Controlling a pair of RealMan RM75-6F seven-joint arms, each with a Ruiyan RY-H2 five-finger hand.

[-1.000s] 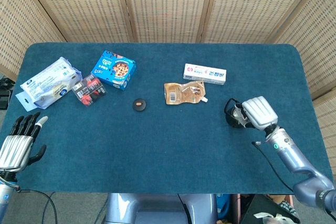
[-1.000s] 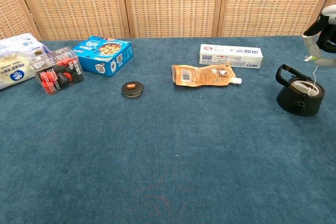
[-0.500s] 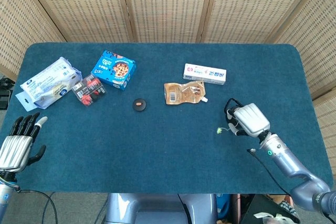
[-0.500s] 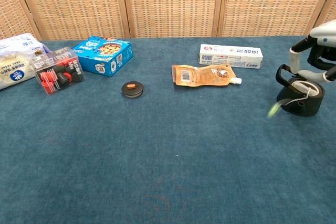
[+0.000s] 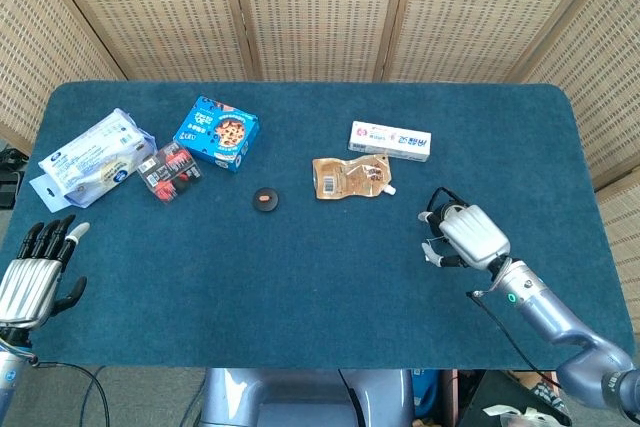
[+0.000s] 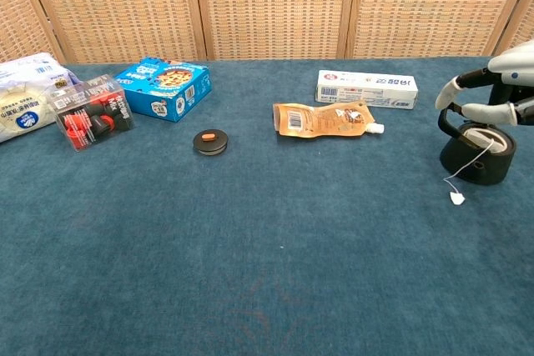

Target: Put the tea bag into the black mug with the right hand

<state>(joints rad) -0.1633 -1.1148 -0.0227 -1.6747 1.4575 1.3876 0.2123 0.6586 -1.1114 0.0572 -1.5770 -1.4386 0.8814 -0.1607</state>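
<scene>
Overhead, blue carpeted table (image 5: 300, 277) before wicker screens (image 5: 320, 7); right hand (image 5: 462, 235) released above black mug (image 6: 477, 154).

Head cam looks steeply down from above the near edge, taking in the whole blue table (image 5: 330, 287) w/ screen behind. Chest cam sits low & closer, angled down across the table (image 6: 267, 273) toward the far edge. Both share its middle & far part.

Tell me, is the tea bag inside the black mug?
Seemingly in: something white sits in the black mug; its string and tag hang outside.
</scene>
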